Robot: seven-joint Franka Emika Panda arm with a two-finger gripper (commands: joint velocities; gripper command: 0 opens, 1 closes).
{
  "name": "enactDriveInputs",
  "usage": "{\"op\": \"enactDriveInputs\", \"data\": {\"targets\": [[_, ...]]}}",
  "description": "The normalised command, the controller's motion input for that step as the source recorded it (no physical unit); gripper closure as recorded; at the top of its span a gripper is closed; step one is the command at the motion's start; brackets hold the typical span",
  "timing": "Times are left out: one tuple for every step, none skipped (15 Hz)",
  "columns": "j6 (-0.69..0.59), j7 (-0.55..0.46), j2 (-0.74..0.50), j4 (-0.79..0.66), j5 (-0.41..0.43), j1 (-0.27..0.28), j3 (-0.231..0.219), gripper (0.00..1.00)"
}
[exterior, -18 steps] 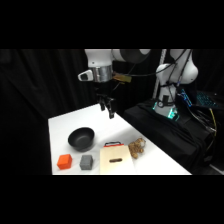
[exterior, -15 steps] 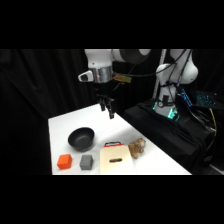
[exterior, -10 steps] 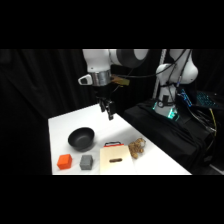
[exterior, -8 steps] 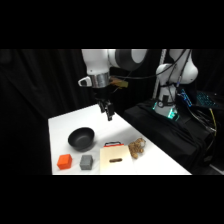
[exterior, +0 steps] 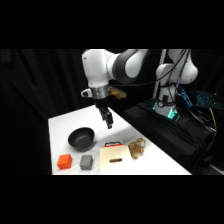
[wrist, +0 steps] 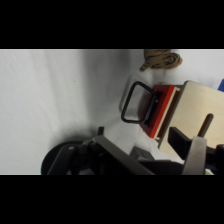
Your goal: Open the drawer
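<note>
My gripper (exterior: 108, 121) hangs above the drawer (exterior: 113, 144) — its jaws are open. Could miss that thin black handle (wrist: 136, 102) — the bowl (exterior: 81, 138) sits just left.

White rounded arm (exterior: 117, 65) — black wrist, cables

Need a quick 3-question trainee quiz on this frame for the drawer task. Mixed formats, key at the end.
1. True or false: the gripper is touching the drawer.
2. In the side view, what sits just left of the grey block? A) orange block B) blue cup C) metal tongs
3. Fill in: the drawer's red front carries a black loop ____.

Key: 1 false, it hangs above the table. 2 A. 3 handle.
</note>
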Motion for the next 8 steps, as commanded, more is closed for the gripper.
{"op": "enactDriveInputs", "data": {"targets": [[0.25,-0.03,0.09,-0.07,0.166,-0.031,0.033,0.0],[0.24,-0.02,0.08,-0.07,0.155,-0.026,0.04,0.0],[0.24,0.01,0.07,-0.07,0.133,-0.016,0.04,0.0],[0.26,0.02,0.08,-0.07,0.115,-0.01,0.041,0.0],[0.26,0.04,0.07,-0.07,0.103,-0.002,0.041,0.0],[0.27,0.03,0.08,-0.07,0.118,-0.006,0.044,0.0],[0.3,0.05,0.08,-0.07,0.114,-0.005,0.038,0.0],[0.3,0.05,0.07,-0.07,0.121,-0.006,0.039,0.0]]}}
